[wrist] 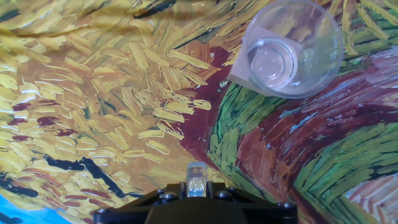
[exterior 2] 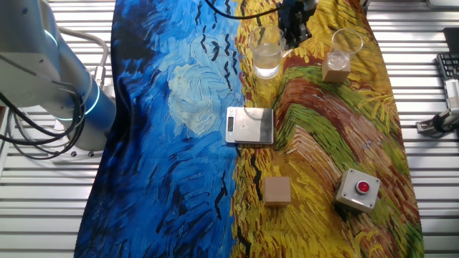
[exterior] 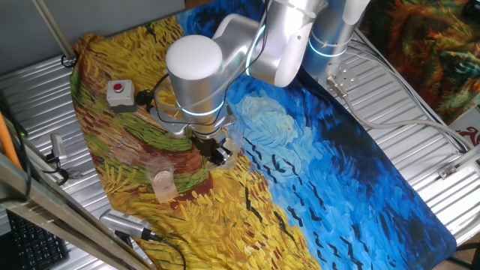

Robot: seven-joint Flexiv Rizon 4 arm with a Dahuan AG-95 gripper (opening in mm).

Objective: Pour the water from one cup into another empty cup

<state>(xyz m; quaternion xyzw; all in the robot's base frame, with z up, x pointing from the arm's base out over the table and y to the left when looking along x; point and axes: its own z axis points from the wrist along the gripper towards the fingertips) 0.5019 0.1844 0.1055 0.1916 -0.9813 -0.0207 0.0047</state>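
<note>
The clear tumbler (exterior 2: pixel 267 56) stood on the painted cloth (exterior 2: pixel 179 143) with a little water (exterior 2: pixel 267 69) inside. The end effector (exterior 2: pixel 294 25) was just beside it. I could not tell how wide it was. The small clear cup (exterior 2: pixel 338 59) stood further right.

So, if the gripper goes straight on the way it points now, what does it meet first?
Probably the painted cloth itself. In the hand view the gripper points down at bare cloth; the clear cup stands off to the upper right, outside that line.
</note>
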